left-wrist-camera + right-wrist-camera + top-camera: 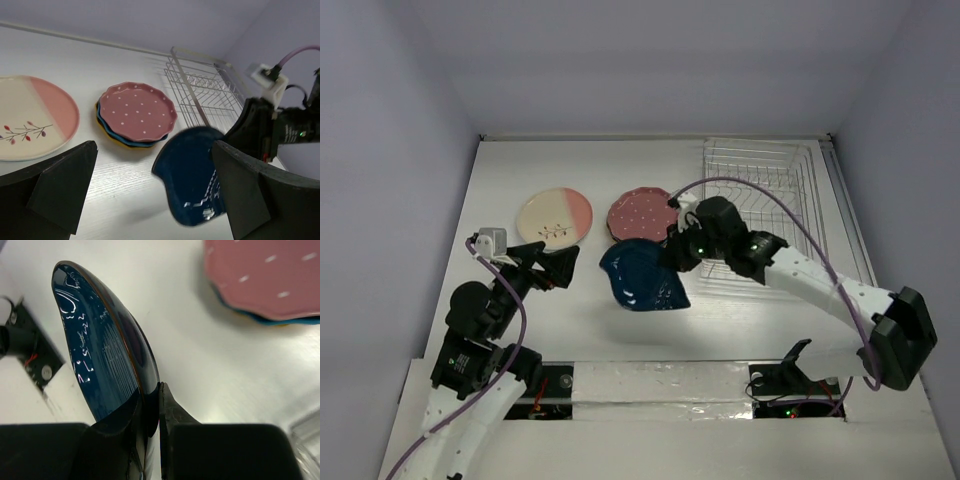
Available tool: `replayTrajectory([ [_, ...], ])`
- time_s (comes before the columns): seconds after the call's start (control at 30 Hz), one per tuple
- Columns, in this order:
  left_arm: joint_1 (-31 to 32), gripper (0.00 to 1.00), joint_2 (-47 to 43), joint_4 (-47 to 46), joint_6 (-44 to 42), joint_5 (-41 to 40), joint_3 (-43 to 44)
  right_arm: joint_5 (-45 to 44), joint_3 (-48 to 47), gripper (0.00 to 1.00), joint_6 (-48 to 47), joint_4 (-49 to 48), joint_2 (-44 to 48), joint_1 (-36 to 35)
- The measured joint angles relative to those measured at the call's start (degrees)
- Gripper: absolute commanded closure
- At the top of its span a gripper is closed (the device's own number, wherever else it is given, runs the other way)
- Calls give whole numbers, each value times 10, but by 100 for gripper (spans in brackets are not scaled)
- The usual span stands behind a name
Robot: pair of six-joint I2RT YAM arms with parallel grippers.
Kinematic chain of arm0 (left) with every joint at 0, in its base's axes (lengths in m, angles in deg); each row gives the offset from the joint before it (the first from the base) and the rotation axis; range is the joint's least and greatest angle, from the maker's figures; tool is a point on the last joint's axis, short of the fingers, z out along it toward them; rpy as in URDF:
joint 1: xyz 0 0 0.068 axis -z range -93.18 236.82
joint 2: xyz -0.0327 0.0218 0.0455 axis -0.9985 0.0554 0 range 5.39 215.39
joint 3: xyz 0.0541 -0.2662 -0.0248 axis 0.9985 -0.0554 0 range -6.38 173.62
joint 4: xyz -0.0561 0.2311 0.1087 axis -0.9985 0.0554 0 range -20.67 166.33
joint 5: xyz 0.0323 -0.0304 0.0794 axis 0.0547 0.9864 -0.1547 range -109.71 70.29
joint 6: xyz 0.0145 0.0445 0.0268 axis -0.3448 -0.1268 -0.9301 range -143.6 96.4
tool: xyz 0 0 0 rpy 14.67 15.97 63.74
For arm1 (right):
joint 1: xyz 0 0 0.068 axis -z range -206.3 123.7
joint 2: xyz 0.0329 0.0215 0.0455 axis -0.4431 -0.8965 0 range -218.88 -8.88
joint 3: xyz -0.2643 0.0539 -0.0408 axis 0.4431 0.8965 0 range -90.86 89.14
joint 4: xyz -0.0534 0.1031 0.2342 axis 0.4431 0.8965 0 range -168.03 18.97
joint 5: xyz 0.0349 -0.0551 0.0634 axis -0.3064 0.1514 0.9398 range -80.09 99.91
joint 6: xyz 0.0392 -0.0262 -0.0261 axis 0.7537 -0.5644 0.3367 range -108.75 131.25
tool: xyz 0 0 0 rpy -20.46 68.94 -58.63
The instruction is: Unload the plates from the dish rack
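My right gripper (672, 255) (152, 410) is shut on the rim of the dark navy plate (642, 275) (192, 175) (100, 360). It holds the plate tilted just above the table, in front of the stack. The maroon dotted plate (640, 212) (137, 111) (265, 275) tops that stack, with a teal rim (127, 140) and a yellow rim (98, 120) showing under it. The cream-and-pink plate (555, 217) (30, 117) lies flat to the left. No plates show in the dish rack (760, 190) (200, 95). My left gripper (555, 265) (157, 185) is open and holds nothing, left of the navy plate.
The wire rack stands at the back right against the right wall. A purple cable (770, 195) arcs over it from my right arm. A taped strip (660, 385) runs along the near table edge. Walls close in the left, back and right.
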Motion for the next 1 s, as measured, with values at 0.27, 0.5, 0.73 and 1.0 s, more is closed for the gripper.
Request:
replayTrajectory([
  [0.27,0,1,43,12,-7,-39,31,27,10,100,45,-87,-145,-62],
  [0.5,0,1,49,10,-11,-74,37,8,12,86,76,-141,-203,-68],
  [0.73,0,1,29,10,-13,-82,37,-26,13,70,92,-160,-238,-72],
  [1.0,0,1,26,10,-13,-82,35,-65,16,32,100,-165,-240,-77],
])
